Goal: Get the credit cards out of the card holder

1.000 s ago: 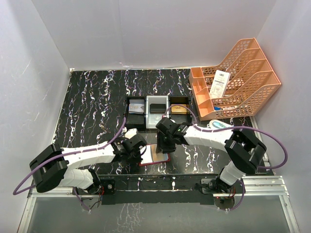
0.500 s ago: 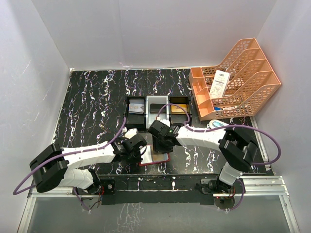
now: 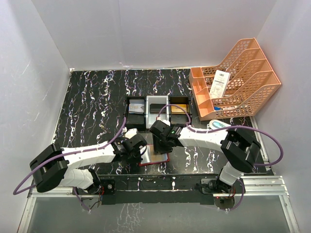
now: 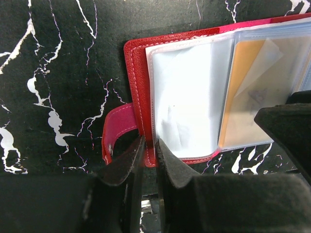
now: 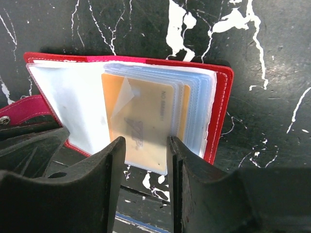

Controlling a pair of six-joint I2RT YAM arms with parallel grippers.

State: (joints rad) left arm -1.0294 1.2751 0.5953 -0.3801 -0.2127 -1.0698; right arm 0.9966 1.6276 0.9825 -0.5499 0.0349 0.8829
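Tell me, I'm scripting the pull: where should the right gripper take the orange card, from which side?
Probably the edge of the orange card nearest the right gripper, from that side: it lies flat in a clear sleeve of the wallet, so only an edge is graspable.

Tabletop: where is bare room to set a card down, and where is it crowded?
Bare: between the left wall and the tray, and the strip behind it. Crowded: around the card holder where the left tool and right tool meet, and by the rack.
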